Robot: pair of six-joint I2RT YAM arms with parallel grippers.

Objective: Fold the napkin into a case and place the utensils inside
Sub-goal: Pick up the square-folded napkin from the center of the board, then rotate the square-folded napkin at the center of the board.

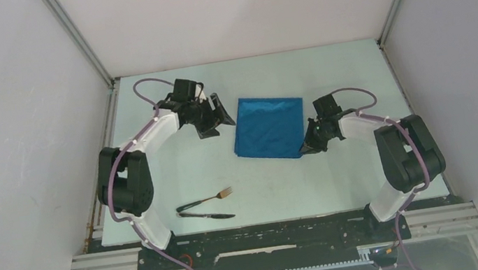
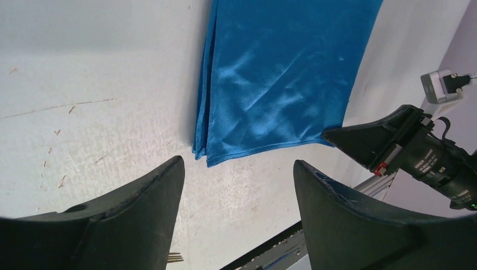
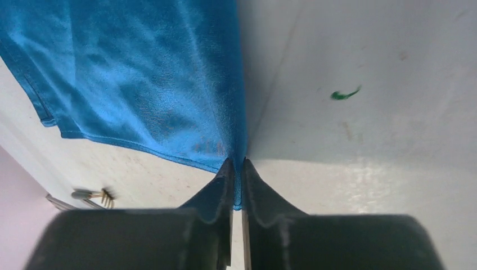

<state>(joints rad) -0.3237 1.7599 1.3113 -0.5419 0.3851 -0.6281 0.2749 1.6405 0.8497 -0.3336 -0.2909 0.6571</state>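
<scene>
The bright blue napkin (image 1: 270,127) lies folded into a rough square at the table's middle; it also shows in the left wrist view (image 2: 281,73) and the right wrist view (image 3: 140,79). My right gripper (image 1: 311,144) is shut on the napkin's near right corner, the cloth pinched between its fingers (image 3: 222,188). My left gripper (image 1: 219,116) is open and empty, just left of the napkin's far left side, its fingers (image 2: 152,197) wide apart. The fork (image 1: 206,199) and the dark knife (image 1: 206,215) lie side by side near the front left.
The white table (image 1: 178,172) has metal frame posts at its back corners and white walls on three sides. A black rail (image 1: 271,233) runs along the near edge. A small green mark (image 3: 344,94) is on the table.
</scene>
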